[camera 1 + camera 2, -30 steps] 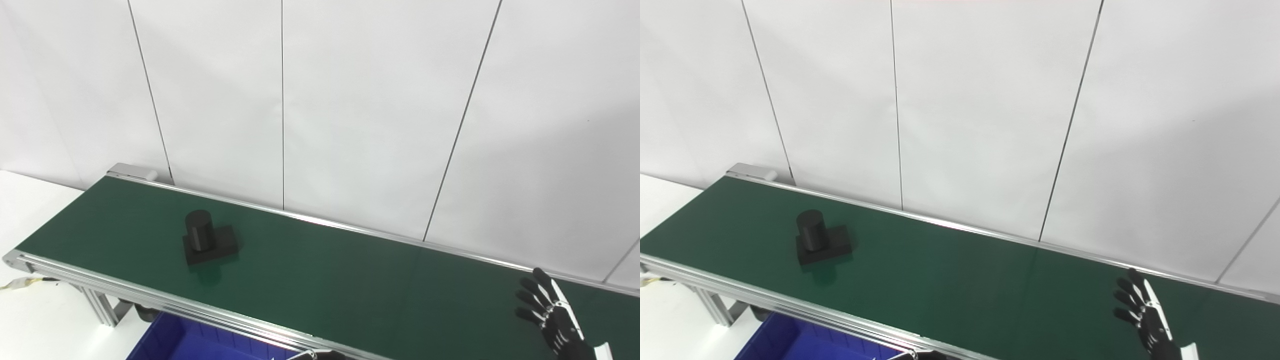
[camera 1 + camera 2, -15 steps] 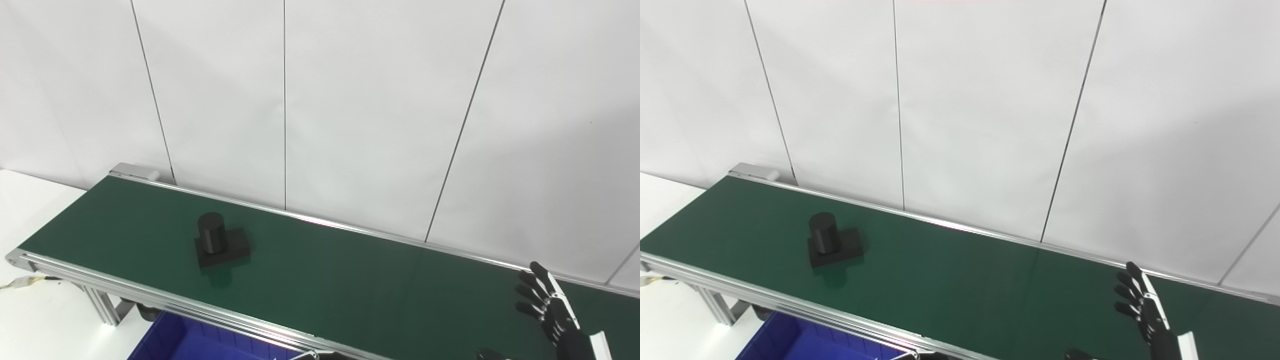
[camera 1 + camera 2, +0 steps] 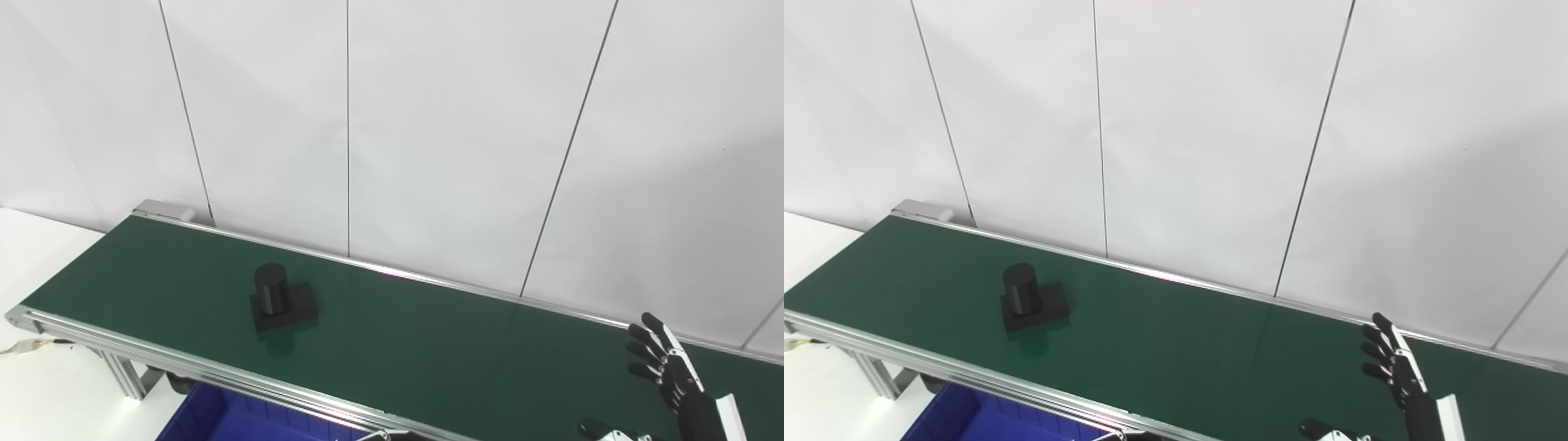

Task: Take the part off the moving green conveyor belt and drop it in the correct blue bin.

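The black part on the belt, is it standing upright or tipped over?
Upright: the black part rests flat on its square base on the green belt, its cylinder pointing up.

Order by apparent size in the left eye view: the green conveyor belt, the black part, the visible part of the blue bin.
1. Green conveyor belt
2. Blue plastic bin, mostly cut off
3. Black cylinder-on-plate part

blue bin (image 3: 233, 419) cut off at bottom edge, left hand barely visible
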